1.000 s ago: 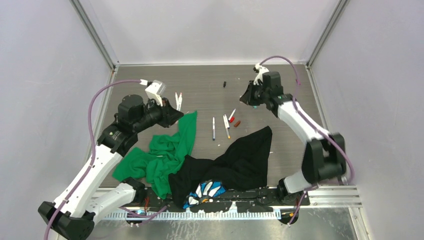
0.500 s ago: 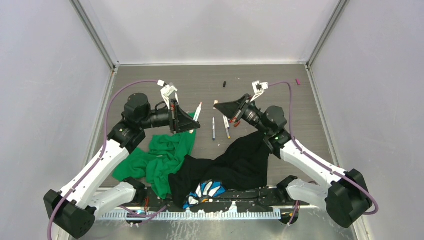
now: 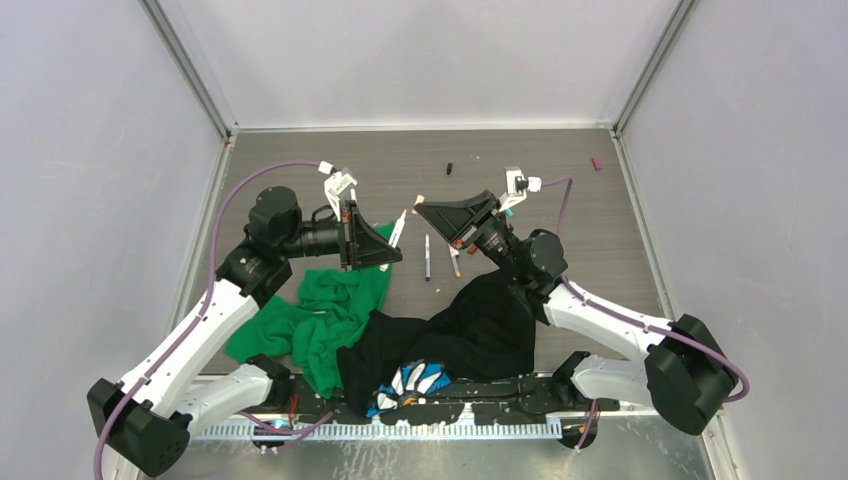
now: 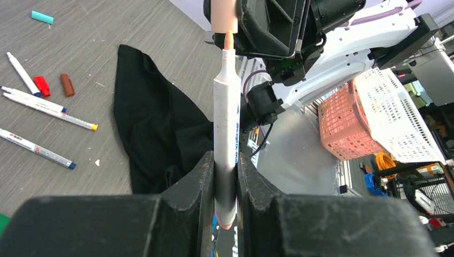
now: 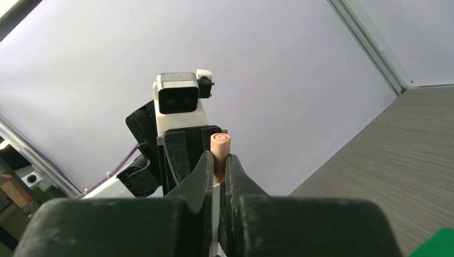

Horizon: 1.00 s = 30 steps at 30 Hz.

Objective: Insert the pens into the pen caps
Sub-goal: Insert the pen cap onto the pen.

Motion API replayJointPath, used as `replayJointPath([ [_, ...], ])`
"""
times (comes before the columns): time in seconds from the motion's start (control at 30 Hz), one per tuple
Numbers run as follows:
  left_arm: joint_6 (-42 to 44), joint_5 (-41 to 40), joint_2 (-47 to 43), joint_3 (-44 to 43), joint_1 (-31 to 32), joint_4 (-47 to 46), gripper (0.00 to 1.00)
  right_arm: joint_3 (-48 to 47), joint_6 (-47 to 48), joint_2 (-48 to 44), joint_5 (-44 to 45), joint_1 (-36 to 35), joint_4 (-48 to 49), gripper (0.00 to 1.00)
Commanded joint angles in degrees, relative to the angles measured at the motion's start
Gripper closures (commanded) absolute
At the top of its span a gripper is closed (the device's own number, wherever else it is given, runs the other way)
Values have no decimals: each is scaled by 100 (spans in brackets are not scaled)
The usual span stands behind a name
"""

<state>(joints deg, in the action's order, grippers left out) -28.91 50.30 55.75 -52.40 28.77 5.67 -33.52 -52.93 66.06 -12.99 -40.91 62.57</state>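
Note:
My left gripper (image 4: 226, 176) is shut on a white-barrelled pen (image 4: 226, 123) that stands upright, its orange tip up. Just above that tip hangs a peach pen cap (image 4: 224, 16), and the two almost touch. My right gripper (image 5: 218, 166) is shut on this cap (image 5: 220, 150). In the top view both grippers meet above mid-table, the left gripper (image 3: 388, 245) with the pen (image 3: 397, 228) facing the right gripper (image 3: 422, 207). More pens (image 4: 37, 149) (image 4: 48, 107) (image 4: 24, 75) lie on the table beside a red cap (image 4: 42, 85), a brown cap (image 4: 67, 84) and a teal cap (image 4: 42, 17).
A green cloth (image 3: 330, 310) and a black cloth (image 3: 480, 320) lie crumpled near the arm bases. A black cap (image 3: 450, 168) lies at the back, a magenta cap (image 3: 596, 163) at the back right. Plastic baskets (image 4: 375, 112) stand beyond the table.
Both arms have swung in from the table's sides to the middle. In the last half second the right gripper moved left, bringing the cap close to the pen's tip.

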Motion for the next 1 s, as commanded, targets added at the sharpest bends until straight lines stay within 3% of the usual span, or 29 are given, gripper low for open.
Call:
replayJointPath([
  [0.0, -3, 54, -27, -93, 16, -260, 100, -144, 28, 21, 282, -133, 676, 100],
  [0.97, 69, -25, -23, -105, 15, -156, 100, -595, 478, 178, 449, -335, 81, 100],
])
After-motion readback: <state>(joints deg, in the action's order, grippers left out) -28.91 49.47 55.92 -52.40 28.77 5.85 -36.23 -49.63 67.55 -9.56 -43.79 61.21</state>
